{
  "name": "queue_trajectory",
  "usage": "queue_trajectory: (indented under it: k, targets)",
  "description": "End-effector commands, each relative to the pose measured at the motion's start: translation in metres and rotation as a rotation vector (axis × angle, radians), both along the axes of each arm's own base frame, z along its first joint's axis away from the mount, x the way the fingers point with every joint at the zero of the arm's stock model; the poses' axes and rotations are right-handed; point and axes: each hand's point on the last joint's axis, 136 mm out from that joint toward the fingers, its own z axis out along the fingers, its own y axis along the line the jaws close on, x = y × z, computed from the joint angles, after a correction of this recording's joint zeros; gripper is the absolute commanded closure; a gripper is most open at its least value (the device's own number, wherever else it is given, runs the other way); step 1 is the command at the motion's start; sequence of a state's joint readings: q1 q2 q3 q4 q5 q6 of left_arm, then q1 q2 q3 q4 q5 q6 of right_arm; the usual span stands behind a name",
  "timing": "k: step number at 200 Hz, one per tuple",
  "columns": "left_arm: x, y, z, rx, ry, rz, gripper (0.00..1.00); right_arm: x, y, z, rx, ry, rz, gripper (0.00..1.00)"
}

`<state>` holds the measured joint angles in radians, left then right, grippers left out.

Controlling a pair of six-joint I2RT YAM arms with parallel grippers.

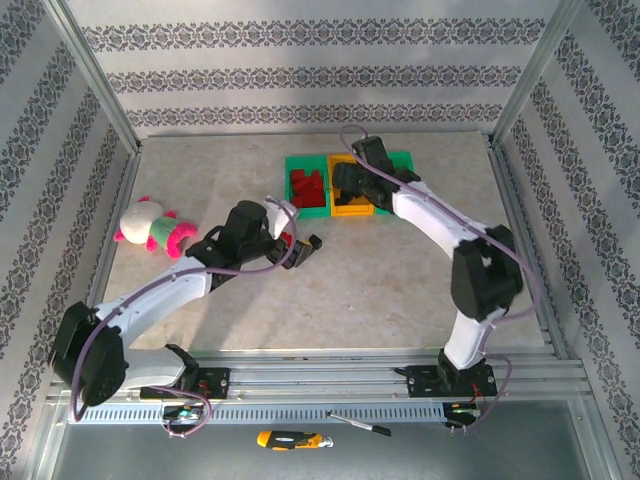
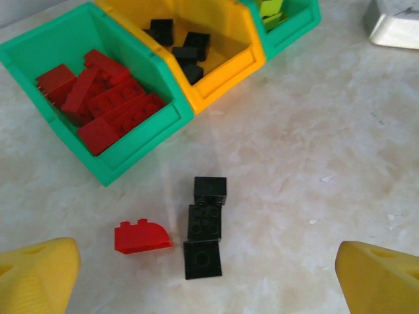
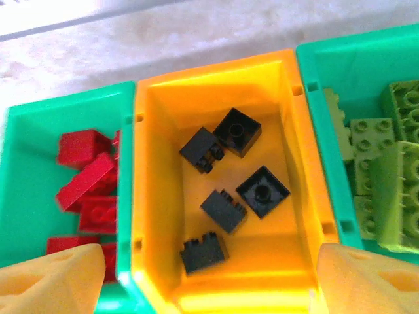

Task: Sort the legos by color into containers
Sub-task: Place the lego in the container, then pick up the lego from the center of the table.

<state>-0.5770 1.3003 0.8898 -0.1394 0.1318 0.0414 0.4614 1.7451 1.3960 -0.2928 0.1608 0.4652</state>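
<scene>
Three black bricks [image 2: 205, 222] lie on the counter [image 2: 314, 163] in a row running straight away from the left jaws, centred between them, with a red brick [image 2: 141, 237] just beside on the left. Those jaws stand wide and are the nearer pair. The right jaws, also spread wide, hang over the orange bin [image 3: 157, 131], seemingly holding nothing.

Bystanders on and around the marbled table [image 1: 380, 290]

A pink, white and green plush toy [image 1: 150, 228] lies at nine o'clock on the tabletop; a yellow utility knife [image 1: 288, 439] and a dark pen [image 1: 360, 425] rest at six o'clock, off its near edge; patterned wallpaper [image 1: 300, 75] lines the walls.
</scene>
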Motion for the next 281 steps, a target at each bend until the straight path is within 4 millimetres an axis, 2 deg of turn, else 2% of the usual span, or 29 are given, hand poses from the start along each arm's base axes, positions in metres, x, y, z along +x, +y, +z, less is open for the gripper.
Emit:
queue_trajectory:
  k: [1, 37, 64, 92, 110, 140, 217, 252, 271, 281]
  targets:
    - [-0.001, 0.009, -0.018, 0.127, 0.109, 0.042, 0.00, -0.028, 0.002, 0.012, -0.018, -0.080, 0.081, 0.10]
    - [0.006, 0.009, -0.038, 0.212, 0.255, 0.081, 0.02, -0.094, -0.009, 0.018, 0.033, -0.115, 0.158, 0.08]
    - [0.012, 0.014, -0.058, 0.274, 0.371, 0.175, 0.07, -0.138, -0.016, 0.020, 0.096, -0.134, 0.183, 0.08]
    - [0.013, 0.014, -0.083, 0.328, 0.459, 0.202, 0.11, -0.171, -0.016, 0.015, 0.140, -0.129, 0.237, 0.08]
    - [0.013, 0.012, -0.095, 0.349, 0.496, 0.201, 0.16, -0.185, -0.014, 0.014, 0.154, -0.127, 0.272, 0.08]
    - [0.011, 0.001, -0.109, 0.345, 0.538, 0.165, 0.19, -0.194, -0.014, 0.008, 0.162, -0.106, 0.280, 0.08]
    - [0.009, -0.012, -0.134, 0.349, 0.589, 0.129, 0.30, -0.187, -0.010, 0.010, 0.148, -0.111, 0.279, 0.07]
    - [0.009, -0.014, -0.144, 0.354, 0.607, 0.132, 0.37, -0.189, -0.010, 0.010, 0.152, -0.106, 0.281, 0.07]
    - [0.009, -0.014, -0.147, 0.355, 0.612, 0.139, 0.48, -0.191, -0.012, 0.010, 0.154, -0.110, 0.277, 0.07]
    - [0.009, -0.014, -0.147, 0.352, 0.613, 0.144, 0.51, -0.191, -0.012, 0.011, 0.153, -0.113, 0.276, 0.07]
